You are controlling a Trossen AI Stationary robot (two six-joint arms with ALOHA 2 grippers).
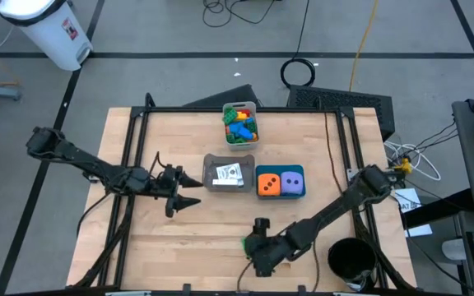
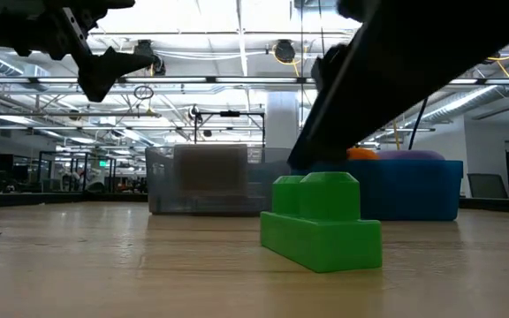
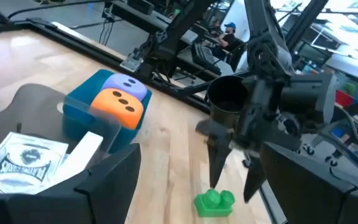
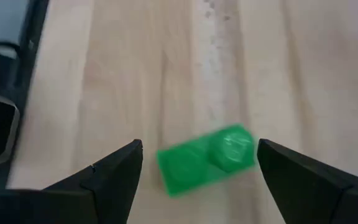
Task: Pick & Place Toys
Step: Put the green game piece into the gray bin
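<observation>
A green brick (image 2: 321,221) lies flat on the wooden counter (image 1: 204,230), with two round bumps on top. It sits by itself near the front edge, well apart from the three bins.

The right gripper (image 4: 197,171) hangs just above the green brick. Its two dark fingers (image 4: 114,177) are spread wide, one on each side of the brick, and they do not touch it. From the left wrist view, the right gripper's fingertips point down at the counter just behind the brick (image 3: 214,202).

The left gripper (image 1: 189,191) waits off to the side of the green brick, up in the air next to the grey bin (image 1: 211,164). Its fingers are open wide too, and it holds nothing.

The grey bin holds flat white-edged cards (image 3: 23,158). Right beside it is the blue bin (image 3: 79,109), with an orange die (image 3: 118,106) and a purple die (image 3: 128,84) sitting next to each other inside. Farther back from the green brick, past the other two bins, is the pale bin (image 1: 240,106). It is full of bright bricks (image 1: 240,125) in blue, green, orange and yellow.
</observation>
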